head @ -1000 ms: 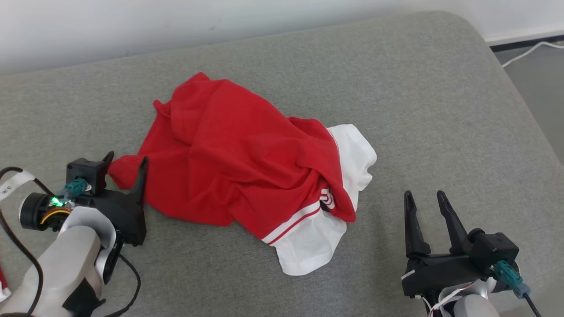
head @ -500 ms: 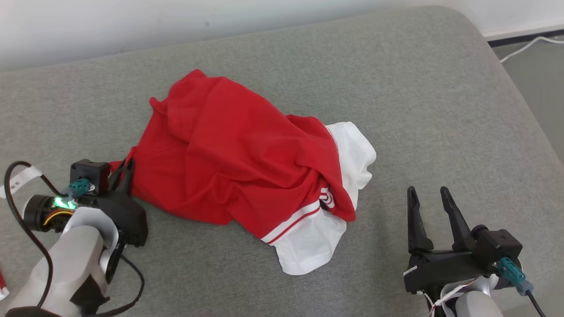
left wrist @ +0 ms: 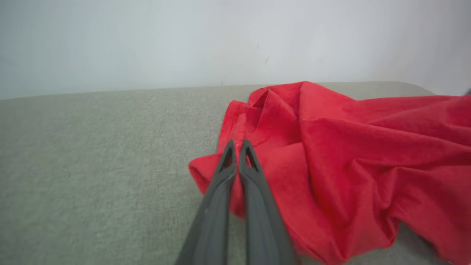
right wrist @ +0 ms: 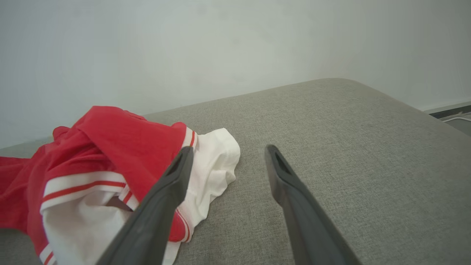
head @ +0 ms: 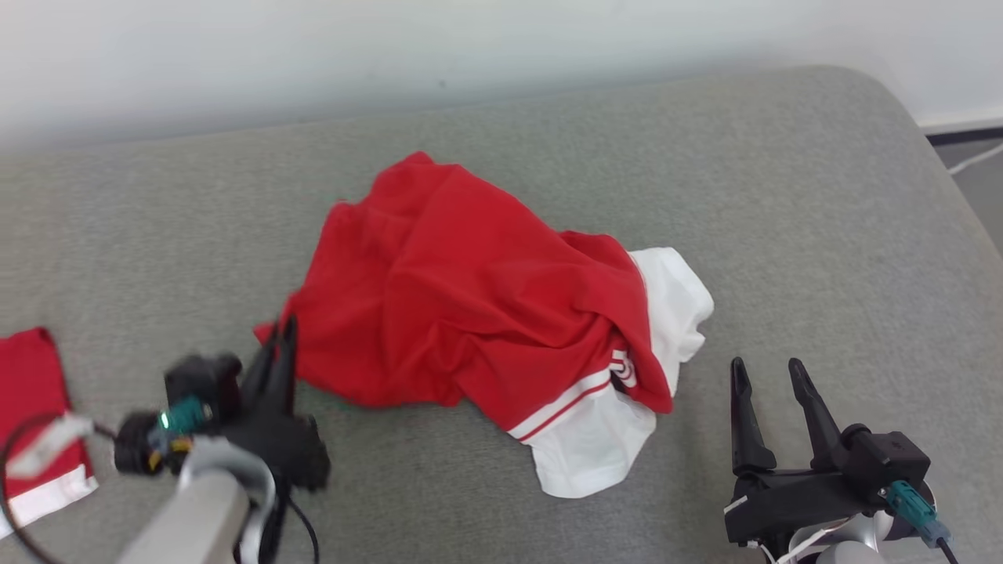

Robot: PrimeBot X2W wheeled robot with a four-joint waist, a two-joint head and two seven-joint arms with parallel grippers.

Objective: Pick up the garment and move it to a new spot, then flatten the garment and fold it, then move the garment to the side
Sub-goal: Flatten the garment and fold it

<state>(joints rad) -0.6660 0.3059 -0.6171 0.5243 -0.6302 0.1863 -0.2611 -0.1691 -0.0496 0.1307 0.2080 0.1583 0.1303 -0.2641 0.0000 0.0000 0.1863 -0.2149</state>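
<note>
My left gripper (head: 280,343) was pinched shut on the near left corner of the garment (head: 470,298), a crumpled red and white heap lying in the middle of the grey cushion (head: 783,196). My right gripper (head: 766,366) hung wide open and empty, near the garment's white end. The bite looked thin, only an edge fold, so I judged a quick lift could pull it free.

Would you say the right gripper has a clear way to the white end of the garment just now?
Probably yes: the right gripper stands open close beside the white end of the garment, with only bare grey cushion between them and nothing in the way.
</note>
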